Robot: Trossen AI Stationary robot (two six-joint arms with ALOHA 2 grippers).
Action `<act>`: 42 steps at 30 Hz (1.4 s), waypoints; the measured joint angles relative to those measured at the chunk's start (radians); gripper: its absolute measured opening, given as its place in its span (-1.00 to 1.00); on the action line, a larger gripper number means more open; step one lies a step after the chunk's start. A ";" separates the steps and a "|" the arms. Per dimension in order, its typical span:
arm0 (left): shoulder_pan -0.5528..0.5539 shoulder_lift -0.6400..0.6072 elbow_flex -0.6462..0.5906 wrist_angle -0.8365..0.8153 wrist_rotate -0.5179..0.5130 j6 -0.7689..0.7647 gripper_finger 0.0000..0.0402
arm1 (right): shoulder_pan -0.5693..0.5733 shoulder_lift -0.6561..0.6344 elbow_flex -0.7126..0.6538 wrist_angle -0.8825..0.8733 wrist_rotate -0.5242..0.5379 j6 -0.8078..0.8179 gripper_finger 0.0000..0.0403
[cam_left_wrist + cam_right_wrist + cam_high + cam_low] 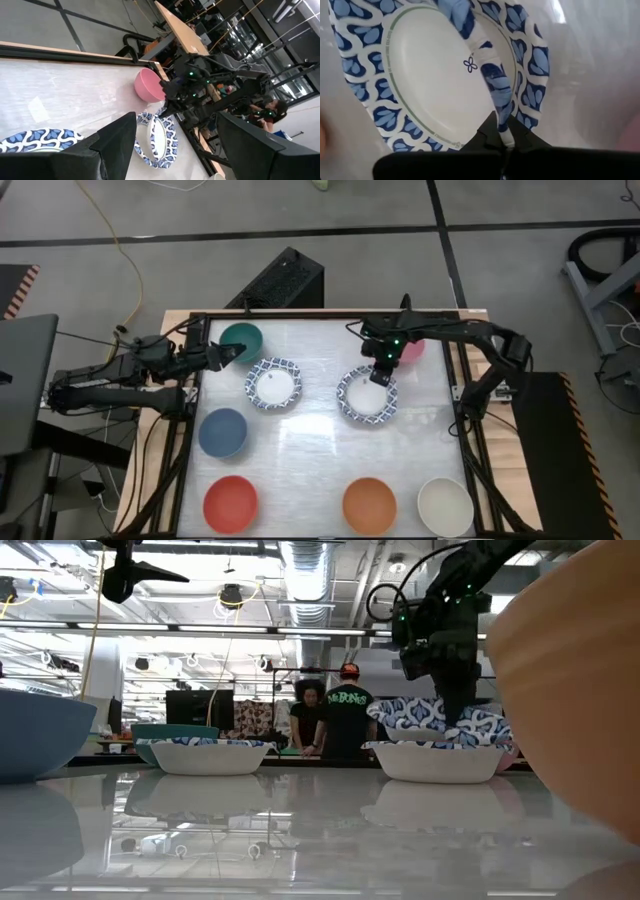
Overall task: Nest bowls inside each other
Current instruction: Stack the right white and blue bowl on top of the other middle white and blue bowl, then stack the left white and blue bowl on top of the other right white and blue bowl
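There are nine small round bowls on the shiny white table point(320, 470). Three are patterned bowls, white inside with blue leaf shapes around the rim. The left patterned bowl point(273, 383) sits flat near the middle of the table. The right patterned bowl point(368, 394) is beside it, and the right gripper point(382, 370) is closed tight on the rim of the third, held in or just over it, pinching the thin edge between its dark fingers. The other six are plain and smooth, one of each colour: a green bowl point(241, 338) at the back left, a pink bowl point(410, 347) at the back right, a blue bowl point(222, 432) on the left side, and a red bowl point(230, 503), an orange bowl point(369, 505) and a cream bowl point(445, 506) in a row along the front. The left gripper point(228, 354) is wide open and holds nothing, just beside the green bowl.
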 joint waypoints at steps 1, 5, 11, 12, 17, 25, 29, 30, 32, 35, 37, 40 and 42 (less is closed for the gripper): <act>0.000 0.000 0.000 -0.002 0.000 0.000 0.31 | 0.003 0.008 0.000 -0.001 0.001 -0.003 -0.91; 0.000 0.000 0.000 -0.009 0.000 -0.001 0.31 | 0.006 0.035 0.000 0.001 0.002 -0.007 -0.79; 0.000 0.000 0.000 -0.016 0.011 -0.006 0.31 | 0.006 0.040 0.000 0.010 0.005 -0.010 -0.57; 0.000 0.000 0.000 -0.016 0.012 -0.006 0.31 | 0.005 0.038 0.000 0.010 0.006 -0.010 -0.53; 0.000 0.000 0.000 -0.019 0.023 -0.007 0.31 | 0.004 0.030 0.000 0.012 0.007 -0.009 -0.32; 0.000 0.000 0.000 -0.019 0.030 0.004 0.31 | 0.003 0.029 0.000 0.005 0.054 -0.006 -0.10; 0.000 0.000 0.000 -0.019 0.054 0.012 0.31 | 0.003 0.029 0.038 -0.025 0.082 -0.007 -0.07; 0.000 0.000 0.000 -0.019 0.054 0.016 0.31 | 0.003 0.029 0.054 -0.034 0.083 -0.007 -0.07; 0.000 0.000 0.000 -0.019 0.054 0.019 0.31 | -0.003 0.029 0.091 -0.055 0.084 -0.015 -0.07; 0.000 0.000 0.000 -0.019 0.054 0.019 0.31 | -0.005 0.029 0.159 -0.062 0.087 -0.014 -0.07; 0.000 0.000 0.000 -0.019 0.054 0.019 0.31 | -0.009 0.029 0.207 -0.055 0.090 0.007 -0.07; 0.000 0.000 0.000 -0.019 0.054 0.032 0.31 | 0.001 0.028 0.256 0.051 0.093 0.104 -0.07; 0.000 0.000 0.000 -0.018 0.053 0.045 0.31 | 0.021 0.028 0.266 0.174 0.100 0.185 -0.07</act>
